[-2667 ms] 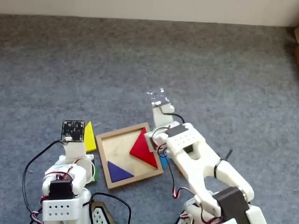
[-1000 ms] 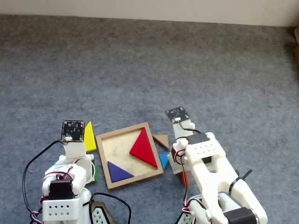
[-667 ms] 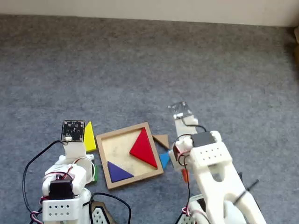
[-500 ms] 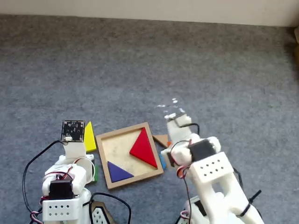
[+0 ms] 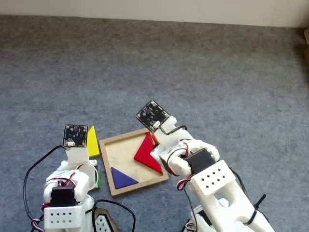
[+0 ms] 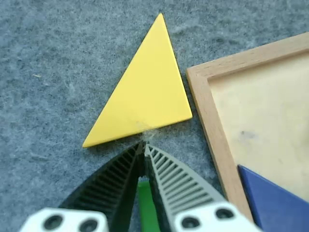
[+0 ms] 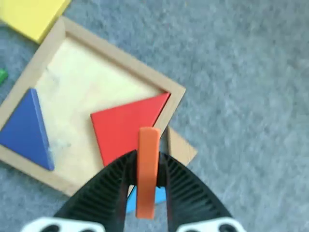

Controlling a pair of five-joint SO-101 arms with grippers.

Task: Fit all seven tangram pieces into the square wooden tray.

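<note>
The left gripper, tips pressed together, sits just beside one yellow triangle and over a green piece, outside the wooden tray holding one blue triangle and one red triangle. The right gripper clamps one orange piece on edge above the red triangle. One tan piece and one light-blue piece lie just outside the rim.

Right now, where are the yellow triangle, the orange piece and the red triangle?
yellow triangle (image 6: 145,92), left wrist view, centre of its face.
orange piece (image 7: 147,164), right wrist view, middle of its narrow edge.
red triangle (image 7: 124,126), right wrist view, centre of its face.
</note>
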